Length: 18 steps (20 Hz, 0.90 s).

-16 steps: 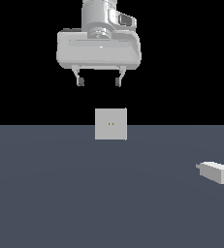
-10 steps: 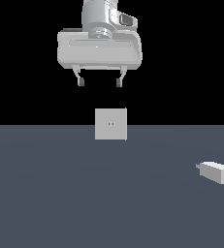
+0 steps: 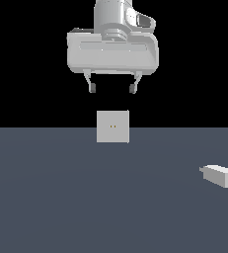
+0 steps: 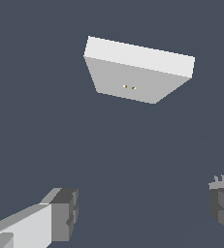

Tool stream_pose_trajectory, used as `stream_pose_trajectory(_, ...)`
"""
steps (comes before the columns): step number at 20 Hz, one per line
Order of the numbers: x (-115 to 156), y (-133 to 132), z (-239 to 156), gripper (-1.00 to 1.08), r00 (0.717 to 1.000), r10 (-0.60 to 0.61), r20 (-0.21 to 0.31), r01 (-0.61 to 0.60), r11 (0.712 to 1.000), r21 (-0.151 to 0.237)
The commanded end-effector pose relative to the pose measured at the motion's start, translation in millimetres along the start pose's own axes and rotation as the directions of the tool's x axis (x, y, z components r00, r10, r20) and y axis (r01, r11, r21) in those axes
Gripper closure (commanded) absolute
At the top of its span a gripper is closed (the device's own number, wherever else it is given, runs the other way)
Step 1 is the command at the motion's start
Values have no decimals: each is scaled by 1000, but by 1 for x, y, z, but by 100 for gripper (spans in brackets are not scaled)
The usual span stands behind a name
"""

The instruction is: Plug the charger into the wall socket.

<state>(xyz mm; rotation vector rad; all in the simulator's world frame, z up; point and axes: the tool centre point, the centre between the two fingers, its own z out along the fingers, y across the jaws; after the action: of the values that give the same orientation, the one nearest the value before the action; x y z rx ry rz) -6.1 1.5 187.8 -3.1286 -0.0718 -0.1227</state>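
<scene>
- Our gripper (image 3: 112, 89) hangs in the air with its jaws spread wide and nothing between them; we see its 2 short fingers (image 3: 91, 88) pointing down from the broad pale hand body.
- We find the charger (image 3: 222, 175) lying flat on the dark grey floor (image 3: 61, 197) at the exterior view's right edge, well apart from the gripper and lower in the picture; it is a small pale elongated block, partly cut by the frame edge, and nothing touches it.
- We see only part of the charger in the wrist view, at the right edge.
- We see the wall socket (image 3: 113, 126) standing upright on the floor, directly below the gripper in the exterior view, with a clear gap between the fingertips and its top edge.
- We make out 2 tiny yellowish holes (image 3: 112, 126) side by side at the centre of its face.
- We note that the socket sits well to the exterior view's left of the charger, with bare floor between them.
- From the wrist view, we see the wall socket (image 4: 138, 71) as a thick pale slab, its top edge and its holed face both visible, with the 2 fingers (image 4: 60, 213) framing the dark floor (image 4: 36, 121) far apart from each other.
- We see black background above the floor line in the exterior view.
</scene>
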Motion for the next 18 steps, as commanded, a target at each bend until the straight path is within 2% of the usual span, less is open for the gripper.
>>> stream_pose_trajectory(1, -8, 12, 6, -92, 1000, -8, -16, 8, 1000, 0)
stream_pose_trajectory(18, -59, 110, 63, -92, 986, -80, -147, 80, 997, -2)
